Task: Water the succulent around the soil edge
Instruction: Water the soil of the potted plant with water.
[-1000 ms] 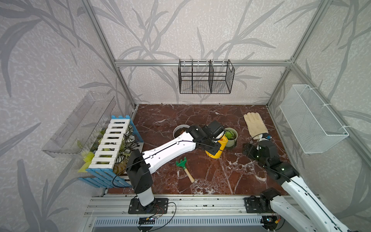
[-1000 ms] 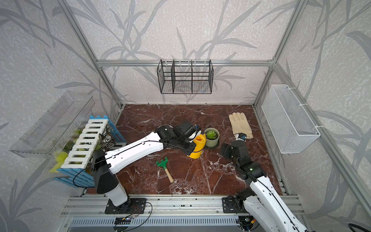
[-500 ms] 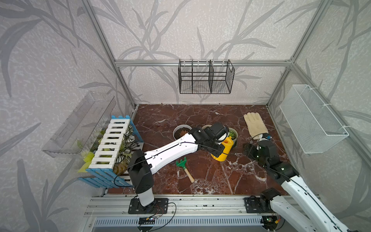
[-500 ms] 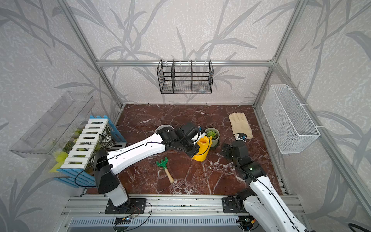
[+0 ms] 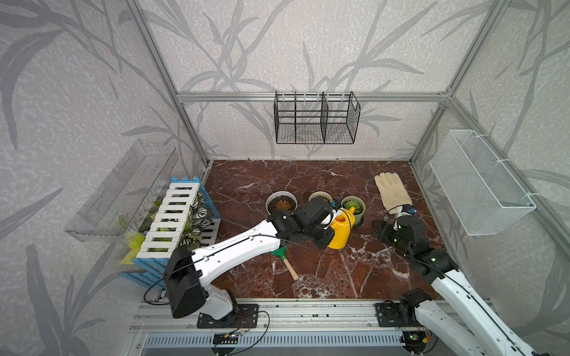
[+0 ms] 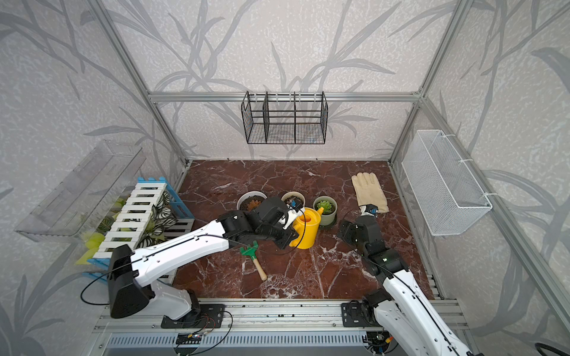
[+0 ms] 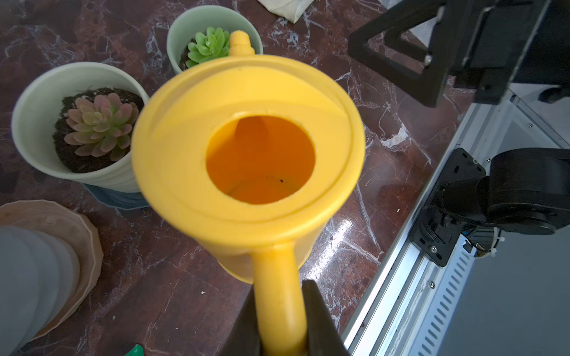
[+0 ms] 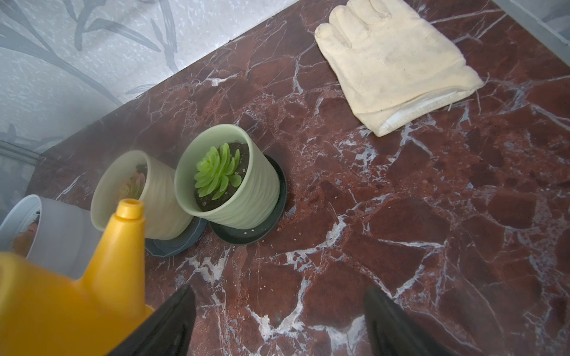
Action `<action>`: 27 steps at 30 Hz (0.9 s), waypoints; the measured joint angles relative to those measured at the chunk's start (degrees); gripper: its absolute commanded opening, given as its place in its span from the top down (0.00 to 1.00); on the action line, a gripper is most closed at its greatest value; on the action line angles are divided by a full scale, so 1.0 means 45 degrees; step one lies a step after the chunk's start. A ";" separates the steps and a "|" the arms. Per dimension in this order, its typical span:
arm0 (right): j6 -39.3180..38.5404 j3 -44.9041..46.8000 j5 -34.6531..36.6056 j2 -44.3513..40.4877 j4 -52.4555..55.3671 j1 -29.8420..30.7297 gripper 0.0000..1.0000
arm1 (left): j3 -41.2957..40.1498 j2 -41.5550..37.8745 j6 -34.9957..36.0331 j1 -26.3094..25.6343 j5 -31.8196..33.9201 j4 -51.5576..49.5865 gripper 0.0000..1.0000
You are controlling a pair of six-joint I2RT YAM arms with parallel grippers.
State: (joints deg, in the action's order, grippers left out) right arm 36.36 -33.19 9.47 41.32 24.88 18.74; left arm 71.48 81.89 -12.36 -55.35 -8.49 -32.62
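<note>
The left jaws are pinched onto the handle of the yellow watering can [image 5: 339, 234], and the right jaws stand spread wide with nothing between them. In both top views the can hangs nearly upright from the left arm [image 5: 240, 246] over the middle of the bench [image 5: 308, 175]. Its spout [image 6: 320, 210] reaches the near rim of the right-hand pot [image 6: 330, 217] of three, where the green succulent [image 6: 324, 205] sits. The right arm [image 6: 364, 237] waits just beside that pot, towards the front. The left wrist view gives the line that matters: handle [image 7: 280, 302] in the jaws, then the can's open mouth, then the spout tip. All lie on one axis running straight out from the jaws to the green rosette, with the pink succulent [image 7: 98, 123] off to one side. The left arm is therefore the one placed to pour. The move probably calls for tipping forward along that axis, then following the ring of dark soil rather than the leaves. The right wrist view shows that soil [image 8: 239, 154] bare around the rosette and a glove [image 8: 394, 67] lying well apart. Whether the spout tip already overhangs the soil cannot be told. A second ago the can seemed tilted sideways. It is now righted and slightly nearer the green pot, and the left wrist has drawn back off the white pot [image 5: 281, 202]. The right arm has not moved.
</note>
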 measured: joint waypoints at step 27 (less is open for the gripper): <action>-0.0039 0.0063 -0.0685 0.0559 -0.0529 0.0000 0.13 | 0.1938 0.0291 -0.0393 0.1919 0.2069 -0.4881 1.00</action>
State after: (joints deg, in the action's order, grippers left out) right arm 36.18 -32.91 6.39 43.83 22.50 18.74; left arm 80.20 83.20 -14.13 -46.72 0.82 -54.59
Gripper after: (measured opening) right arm 0.874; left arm 0.189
